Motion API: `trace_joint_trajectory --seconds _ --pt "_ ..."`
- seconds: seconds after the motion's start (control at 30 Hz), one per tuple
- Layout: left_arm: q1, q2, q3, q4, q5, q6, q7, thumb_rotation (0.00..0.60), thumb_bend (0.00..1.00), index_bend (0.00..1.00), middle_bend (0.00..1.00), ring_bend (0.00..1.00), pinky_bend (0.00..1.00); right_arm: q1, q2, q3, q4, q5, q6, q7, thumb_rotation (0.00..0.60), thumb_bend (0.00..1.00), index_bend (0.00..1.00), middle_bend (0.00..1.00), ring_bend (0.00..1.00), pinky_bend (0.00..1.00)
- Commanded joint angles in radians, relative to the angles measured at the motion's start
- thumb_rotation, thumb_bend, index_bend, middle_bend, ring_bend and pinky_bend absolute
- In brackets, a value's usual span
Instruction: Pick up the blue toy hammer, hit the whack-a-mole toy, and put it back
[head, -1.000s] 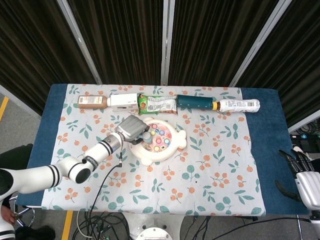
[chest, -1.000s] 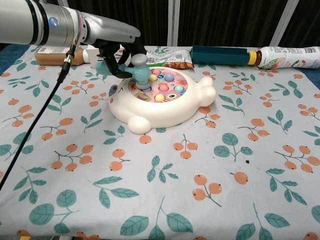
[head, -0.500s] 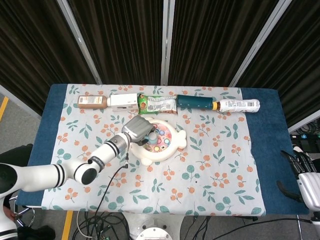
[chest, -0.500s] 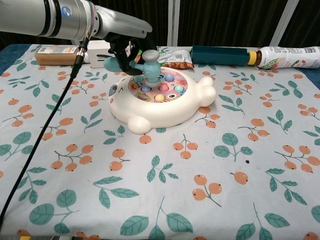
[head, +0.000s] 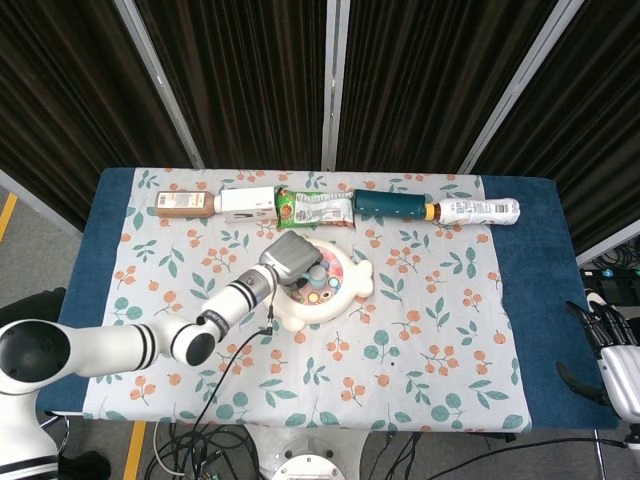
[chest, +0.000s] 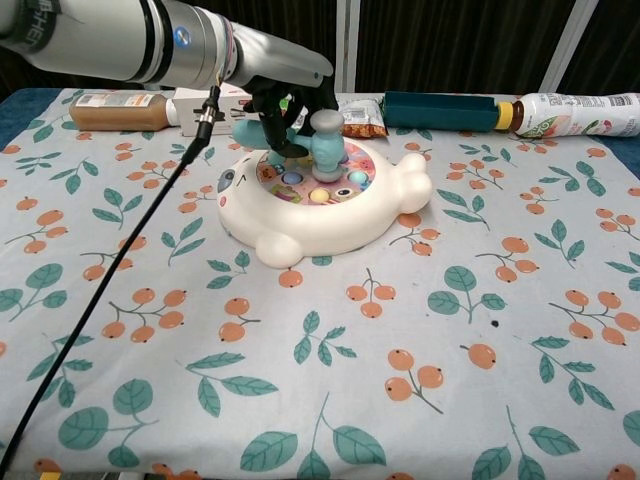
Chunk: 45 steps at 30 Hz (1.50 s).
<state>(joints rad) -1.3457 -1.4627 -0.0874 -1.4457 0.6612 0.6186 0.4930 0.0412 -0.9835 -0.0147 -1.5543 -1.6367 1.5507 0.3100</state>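
The left hand (chest: 285, 100) reaches over the mole toy (chest: 322, 200), its fingers wrapped tight around the handle of the blue hammer (chest: 305, 143). The hammer's grey head sits low over the coloured pegs near the middle of the toy; whether it touches them, I cannot tell. The right hand (head: 615, 355) hangs off the table's right edge, well apart from everything, fingers loosely spread and holding nothing.

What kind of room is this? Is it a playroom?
Probably not a playroom: more likely a robot test lab. Dark curtains on metal poles surround the table, loose cables trail beneath it, and a robot's left hand holds the blue toy hammer over the whack-a-mole toy.
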Motion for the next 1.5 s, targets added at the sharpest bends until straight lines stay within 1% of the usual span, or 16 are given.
trace_joint_trajectory --seconds 0.03,0.23,0.43,0.63,0.77,0.87,0.97,1.17,1.3,1.4,1.5 --pt "-0.019 -0.014 0.018 0.013 -0.027 0.006 0.024 0.6 0.67 0.64 0.66 0.52 0.78 -0.003 0.0 -0.001 0.002 0.001 0.002 0.002 0.6 0.22 0.07 0.18 0.0 0.0" --pt "-0.036 0.001 0.027 -0.016 -0.061 0.025 0.036 0.6 0.67 0.64 0.66 0.52 0.78 -0.008 0.0 0.0 0.005 -0.001 0.012 0.006 0.6 0.22 0.07 0.18 0.0 0.0" --pt "-0.005 0.076 0.02 -0.103 -0.033 0.058 -0.005 0.6 0.67 0.64 0.66 0.52 0.78 -0.011 -0.001 0.001 0.008 -0.004 0.02 0.01 0.6 0.22 0.07 0.18 0.0 0.0" --pt "0.081 0.149 0.031 -0.184 0.057 0.128 -0.069 0.6 0.67 0.64 0.66 0.52 0.77 -0.005 -0.003 0.003 0.011 -0.011 0.016 0.014 0.6 0.22 0.07 0.18 0.0 0.0" --pt "0.182 0.172 0.063 -0.211 0.179 0.202 -0.135 0.6 0.67 0.63 0.66 0.52 0.74 0.001 -0.005 0.003 0.01 -0.013 0.008 0.016 0.6 0.22 0.07 0.18 0.0 0.0" --pt "0.262 0.173 0.093 -0.196 0.256 0.258 -0.187 0.6 0.67 0.63 0.65 0.52 0.7 0.003 -0.004 0.003 0.006 -0.017 0.006 0.011 0.6 0.22 0.07 0.18 0.0 0.0" --pt "0.329 0.164 0.12 -0.162 0.312 0.29 -0.234 0.6 0.67 0.62 0.63 0.51 0.66 0.006 -0.003 0.003 -0.001 -0.021 0.004 0.002 0.6 0.22 0.07 0.18 0.0 0.0" --pt "0.409 0.116 0.152 -0.048 0.348 0.294 -0.254 0.6 0.66 0.59 0.62 0.5 0.61 0.008 0.0 0.002 -0.017 -0.024 0.001 -0.015 0.6 0.22 0.07 0.18 0.0 0.0" --pt "0.431 0.082 0.149 0.011 0.353 0.268 -0.259 0.6 0.63 0.59 0.61 0.48 0.58 0.01 0.002 0.002 -0.027 -0.022 -0.004 -0.025 0.6 0.22 0.07 0.18 0.0 0.0" --pt "0.444 0.063 0.14 0.044 0.363 0.241 -0.283 0.6 0.61 0.58 0.6 0.45 0.53 0.011 0.002 0.002 -0.031 -0.02 -0.007 -0.03 0.6 0.22 0.07 0.18 0.0 0.0" --pt "0.457 0.044 0.131 0.076 0.382 0.231 -0.302 0.6 0.61 0.57 0.58 0.43 0.52 0.011 0.003 0.003 -0.034 -0.017 -0.007 -0.033 0.6 0.22 0.07 0.18 0.0 0.0"
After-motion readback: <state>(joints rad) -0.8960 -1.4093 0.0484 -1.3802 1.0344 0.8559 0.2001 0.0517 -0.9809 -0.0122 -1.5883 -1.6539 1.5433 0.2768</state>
